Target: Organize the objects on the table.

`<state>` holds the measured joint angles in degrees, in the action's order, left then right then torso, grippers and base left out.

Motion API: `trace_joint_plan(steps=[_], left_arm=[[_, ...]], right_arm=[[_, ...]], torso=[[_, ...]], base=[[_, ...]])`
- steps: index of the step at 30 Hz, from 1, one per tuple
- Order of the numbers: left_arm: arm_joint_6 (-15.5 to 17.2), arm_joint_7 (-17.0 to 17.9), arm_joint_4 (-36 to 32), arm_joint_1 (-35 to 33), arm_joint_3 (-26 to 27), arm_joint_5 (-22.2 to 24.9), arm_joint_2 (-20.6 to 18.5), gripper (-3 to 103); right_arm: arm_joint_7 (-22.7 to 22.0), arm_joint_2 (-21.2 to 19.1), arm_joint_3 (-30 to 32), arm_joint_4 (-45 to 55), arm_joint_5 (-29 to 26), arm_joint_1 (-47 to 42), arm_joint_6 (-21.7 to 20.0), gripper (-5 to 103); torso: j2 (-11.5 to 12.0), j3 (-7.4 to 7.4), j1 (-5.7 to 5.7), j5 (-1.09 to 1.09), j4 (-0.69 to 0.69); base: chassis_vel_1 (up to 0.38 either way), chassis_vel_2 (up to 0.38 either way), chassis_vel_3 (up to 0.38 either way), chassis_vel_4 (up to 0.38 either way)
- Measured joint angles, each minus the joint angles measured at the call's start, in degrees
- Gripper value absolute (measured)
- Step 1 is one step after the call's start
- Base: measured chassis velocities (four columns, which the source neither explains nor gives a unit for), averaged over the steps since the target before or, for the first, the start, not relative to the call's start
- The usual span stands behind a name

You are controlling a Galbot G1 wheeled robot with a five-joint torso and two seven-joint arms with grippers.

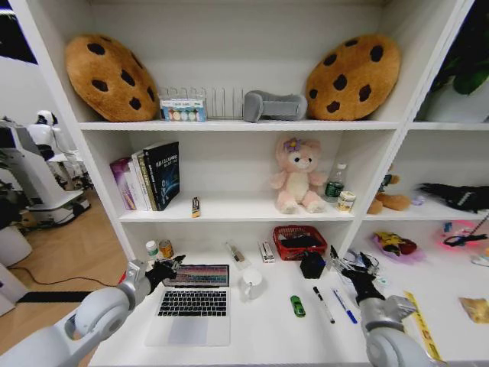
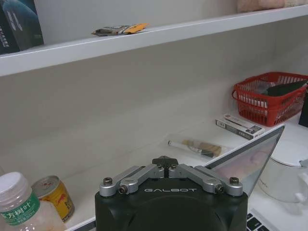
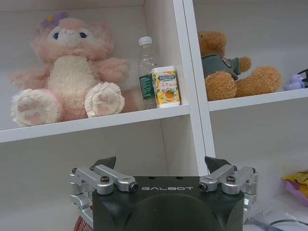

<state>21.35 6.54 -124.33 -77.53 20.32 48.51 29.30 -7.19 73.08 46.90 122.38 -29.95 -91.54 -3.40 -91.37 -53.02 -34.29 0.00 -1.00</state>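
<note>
We hold our left gripper (image 1: 163, 270) at the top left corner of the silver laptop (image 1: 192, 303), just at its open screen, fingers drawn together with nothing between them. Our right gripper (image 1: 353, 271) hovers spread wide and empty above the table (image 1: 267, 336), beyond the two pens (image 1: 333, 303). The white mug (image 1: 250, 284) stands just right of the laptop, the tiny green toy car (image 1: 297, 306) between mug and pens. The can (image 2: 54, 196) and a white-capped bottle (image 2: 19, 204) sit near our left gripper.
</note>
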Motion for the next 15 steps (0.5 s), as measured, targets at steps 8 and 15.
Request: trace_joint_plan(steps=[8, 15], left_arm=[[-0.66, -1.83, -2.7, -7.63, 4.97, -2.65, -0.45, 0], [-1.37, -3.07, -5.77, -16.66, 12.97, -4.48, -0.16, 0]], right_arm=[[-0.55, -0.02, 0.01, 0.64, -0.3, -0.4, 0.0, 100], [-0.77, -0.19, -0.35, 0.96, -0.64, 0.02, -0.1, 100]], torso=[[0.0, 0.0, 0.0, 0.0, 0.0], [-0.01, 0.0, 0.0, 0.0, -0.01]], base=[[0.0, 0.0, 0.0, 0.0], [0.0, 0.0, 0.0, 0.0]])
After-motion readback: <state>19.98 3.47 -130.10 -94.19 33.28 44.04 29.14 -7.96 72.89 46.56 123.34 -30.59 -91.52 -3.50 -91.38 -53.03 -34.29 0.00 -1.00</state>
